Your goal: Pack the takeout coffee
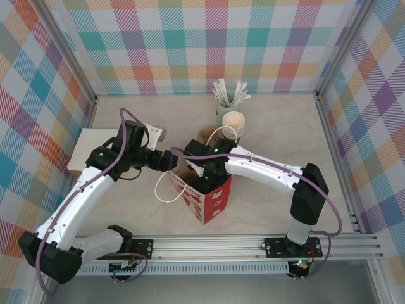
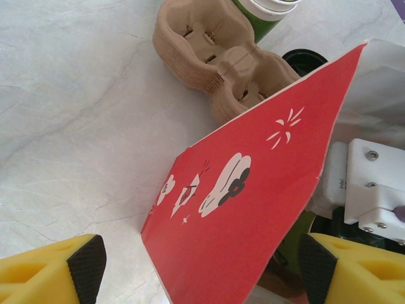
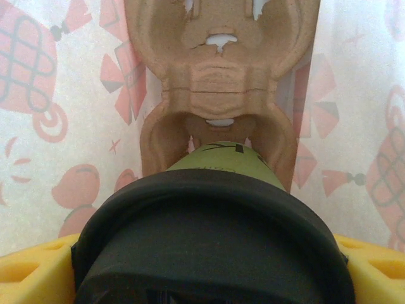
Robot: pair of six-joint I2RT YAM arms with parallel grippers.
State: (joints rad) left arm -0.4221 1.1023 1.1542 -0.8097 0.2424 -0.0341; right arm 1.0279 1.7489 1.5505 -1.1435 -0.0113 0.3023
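The takeout coffee (image 3: 221, 161), a green cup under a black lid (image 3: 209, 247), hangs inside the red paper bag (image 1: 212, 199), and my right gripper (image 3: 205, 272) is shut on it at the lid. Its base points down at a brown pulp cup carrier (image 3: 221, 76) lying on the bag's floor. From above, the right gripper (image 1: 205, 166) reaches into the bag's open top. My left gripper (image 2: 201, 269) is open, and the bag's red side wall (image 2: 253, 209) stands between its yellow fingers (image 2: 85, 266) untouched. Seen from above, the left gripper (image 1: 174, 159) is at the bag's left rim.
Behind the bag lie stacked pulp carriers (image 2: 215, 57), a loose black lid (image 2: 304, 60), a stack of lidless green cups (image 1: 233, 123) and a pale green pot of white stirrers (image 1: 224, 101). A flat board (image 1: 88, 149) lies at the left. Checked walls close three sides.
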